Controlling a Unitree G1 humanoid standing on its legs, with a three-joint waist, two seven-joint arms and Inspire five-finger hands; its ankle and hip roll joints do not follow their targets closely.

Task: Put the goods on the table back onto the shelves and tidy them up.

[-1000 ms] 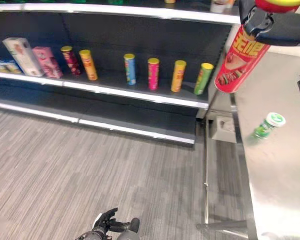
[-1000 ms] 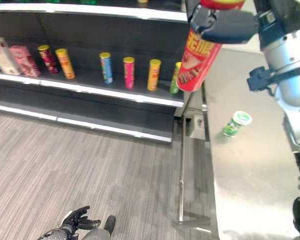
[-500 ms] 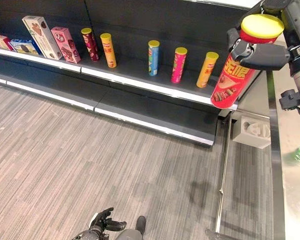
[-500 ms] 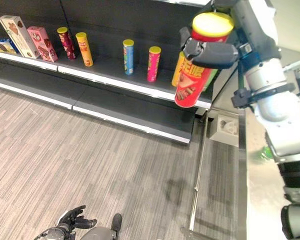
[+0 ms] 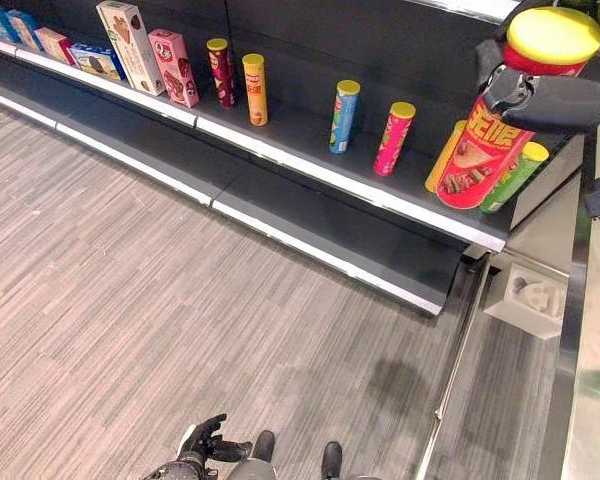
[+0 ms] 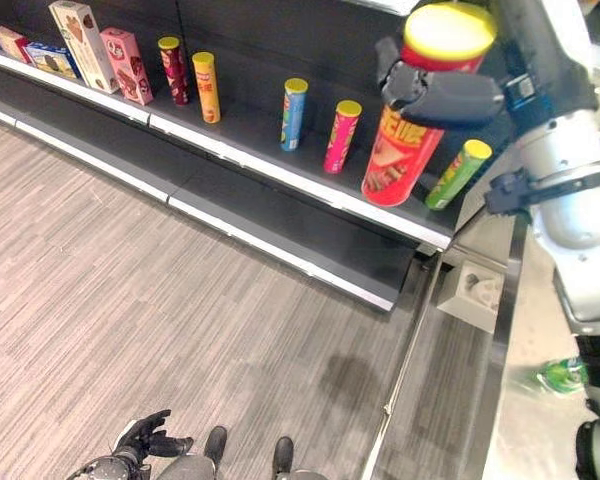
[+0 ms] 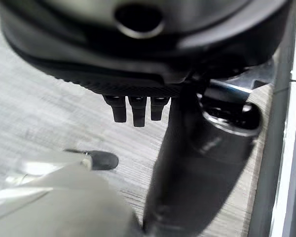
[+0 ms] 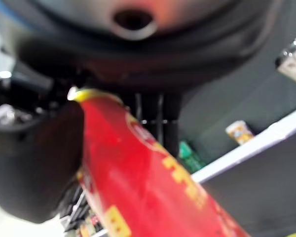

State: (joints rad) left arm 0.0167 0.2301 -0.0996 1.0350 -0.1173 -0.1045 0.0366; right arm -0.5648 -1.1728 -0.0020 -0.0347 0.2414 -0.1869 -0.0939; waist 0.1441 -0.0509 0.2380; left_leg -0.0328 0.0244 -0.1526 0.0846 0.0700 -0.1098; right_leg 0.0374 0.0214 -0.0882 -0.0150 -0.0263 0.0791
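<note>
Nearest, at the lower edge of the head views: left hand [image 5: 202, 447] low over the grey plank floor [image 5: 130, 300], idle, holding nothing, fingers [image 7: 134, 109] loosely bent and hanging free in its wrist view

Farther up and to the right: right hand [image 6: 450, 95] raised, wrapped round the upper part of a large red can [image 6: 405, 150] with a yellow lid [image 6: 450, 30], thumb and fingers clamped just under that lid. Can tilted, base swung down and toward the left, hanging in the air in front of the shelf [image 6: 280, 170], over its right end, not resting on it. Same red can [image 8: 153, 177] close against the palm in the right wrist view, running away from the hand on a slant

On the steel table [image 6: 515, 440] at the right edge, near the arm: a small green item [image 6: 562, 375] standing upright, well apart from the held can

Beyond, on the dark shelf, a row of slim upright cans: green one [image 6: 458, 173] just behind and beside the red can's base, then pink [image 6: 341, 135], blue [image 6: 293, 113], orange [image 6: 205, 86] and dark red [image 6: 171, 70] toward the left

Farther left along the same shelf: a pink box [image 6: 126, 65] and a tall pale box [image 6: 83, 32], both standing and leaning slightly
</note>
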